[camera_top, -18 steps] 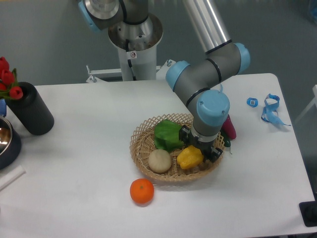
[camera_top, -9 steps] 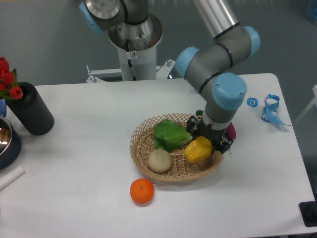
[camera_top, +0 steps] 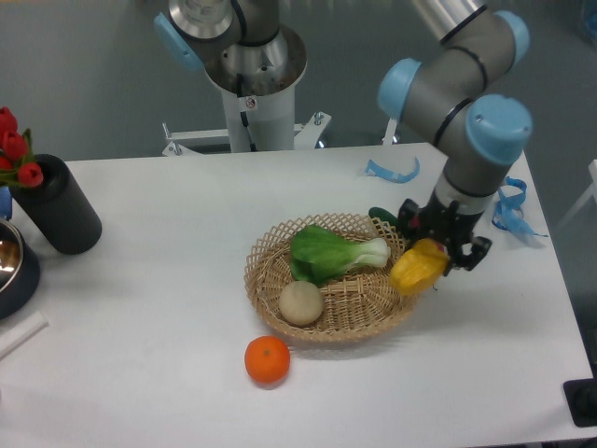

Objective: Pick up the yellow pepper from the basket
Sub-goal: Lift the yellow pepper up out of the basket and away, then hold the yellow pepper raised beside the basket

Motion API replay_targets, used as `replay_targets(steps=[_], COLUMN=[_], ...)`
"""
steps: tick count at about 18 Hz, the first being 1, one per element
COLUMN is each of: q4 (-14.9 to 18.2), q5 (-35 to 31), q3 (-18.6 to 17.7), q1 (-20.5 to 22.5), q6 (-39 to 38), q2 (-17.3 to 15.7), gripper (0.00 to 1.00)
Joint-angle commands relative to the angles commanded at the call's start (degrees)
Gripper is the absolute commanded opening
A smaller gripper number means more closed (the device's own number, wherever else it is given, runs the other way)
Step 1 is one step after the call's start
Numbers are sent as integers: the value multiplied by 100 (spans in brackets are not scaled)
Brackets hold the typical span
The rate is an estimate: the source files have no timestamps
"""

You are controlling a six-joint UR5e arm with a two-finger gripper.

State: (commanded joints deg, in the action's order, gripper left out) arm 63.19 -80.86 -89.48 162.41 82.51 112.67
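The yellow pepper point(camera_top: 417, 266) hangs in the air just over the right rim of the tan wicker basket point(camera_top: 270, 250), held from above. My gripper point(camera_top: 435, 246) is shut on it, its dark fingers clasping the pepper's upper part. The basket sits mid-table and still holds a green leafy vegetable point(camera_top: 328, 253) and a pale beige ball point(camera_top: 300, 302).
An orange point(camera_top: 267, 360) lies on the table in front of the basket. A black cylinder with red tulips point(camera_top: 56, 203) and a dark bowl point(camera_top: 13, 265) stand at the left. Blue straps point(camera_top: 509, 207) and a blue clip point(camera_top: 392, 171) lie at the back right.
The gripper has lifted the yellow pepper out of the basket and carried it up and to the right, past the rim. The green vegetable is now uncovered.
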Motion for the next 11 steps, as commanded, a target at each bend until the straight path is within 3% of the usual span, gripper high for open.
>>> replay_targets(steps=[5,11], q4=[-62,0], q5=[-123,-132], q3=[237,238], q1=[335,555], q6=[545,881], q2=[114,114], gripper=[61,65])
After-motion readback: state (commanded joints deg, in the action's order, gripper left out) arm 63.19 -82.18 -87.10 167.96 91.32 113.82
